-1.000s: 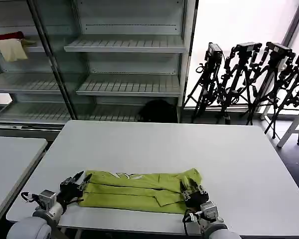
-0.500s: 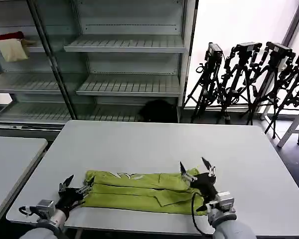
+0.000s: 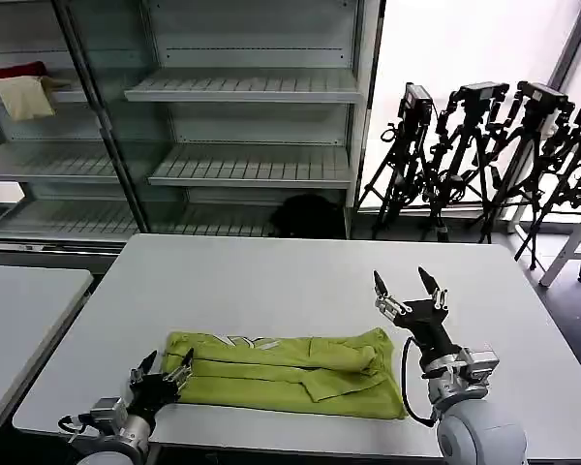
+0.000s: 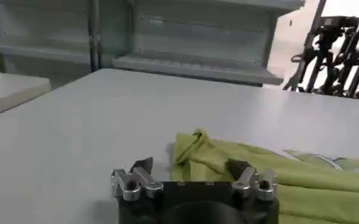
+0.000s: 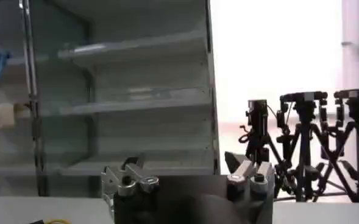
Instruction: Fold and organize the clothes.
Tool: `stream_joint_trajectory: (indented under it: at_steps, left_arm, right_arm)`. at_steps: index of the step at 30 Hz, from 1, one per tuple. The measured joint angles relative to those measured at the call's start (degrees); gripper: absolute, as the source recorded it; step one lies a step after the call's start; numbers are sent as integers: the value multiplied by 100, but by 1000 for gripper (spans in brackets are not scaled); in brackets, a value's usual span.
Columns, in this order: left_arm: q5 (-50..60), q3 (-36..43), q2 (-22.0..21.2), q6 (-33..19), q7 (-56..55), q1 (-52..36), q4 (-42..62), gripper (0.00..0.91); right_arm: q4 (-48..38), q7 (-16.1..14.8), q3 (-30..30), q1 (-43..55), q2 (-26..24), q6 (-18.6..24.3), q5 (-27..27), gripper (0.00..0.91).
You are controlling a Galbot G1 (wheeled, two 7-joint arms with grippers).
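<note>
On the bench (image 3: 271, 281) near its front edge lies the T-shirt (image 3: 281, 373), folded into a long band. Left pincer (image 3: 163, 374), released, sits at its left end; right pincer (image 3: 407, 289) hangs released above the bench. Crosswise folds likely remain.

The T-shirt (image 3: 286, 373) lies folded in a long flat band near the front edge of the tabletop (image 3: 300, 281). Behind the T-shirt, the tabletop is bare up to its far edge, and to both sides of the T-shirt it is bare too. The left end effector (image 3: 161, 369) stands spread open just beside the T-shirt's left end, low at the tabletop. The right end effector (image 3: 407, 288) is lifted above the tabletop, behind and right of the T-shirt's right end, prongs spread apart. Far behind the T-shirt, past the tabletop, stand shelves (image 3: 242, 126) and tripods (image 3: 484, 155).
</note>
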Motion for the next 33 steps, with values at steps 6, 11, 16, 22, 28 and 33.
stream_joint_trajectory:
  at_steps: [6, 11, 16, 22, 28, 33]
  left_arm:
    - [-18, 59, -88, 27, -40, 17, -4, 10]
    - [-24, 120, -162, -48, -40, 53, 27, 0]
    - [-37, 140, -234, -209, -104, 31, 39, 0]
    - [74, 68, -188, -521, -123, -1, -31, 0]
    - [335, -302, -18, -735, 53, -121, -168, 0]
    - [539, -939, 411, -747, 378, -275, -147, 0]
  right_arm:
    - [-74, 67, 139, 76, 2, 16, 192, 907]
    - [-83, 130, 219, 136, -29, -7, 272, 907]
    - [-75, 186, 254, 143, -39, -51, 321, 907]
    - [-77, 245, 311, 139, -36, -75, 362, 907]
    - [-144, 242, 349, 143, -47, -70, 370, 907]
    - [-231, 321, 340, 136, -53, -104, 385, 907]
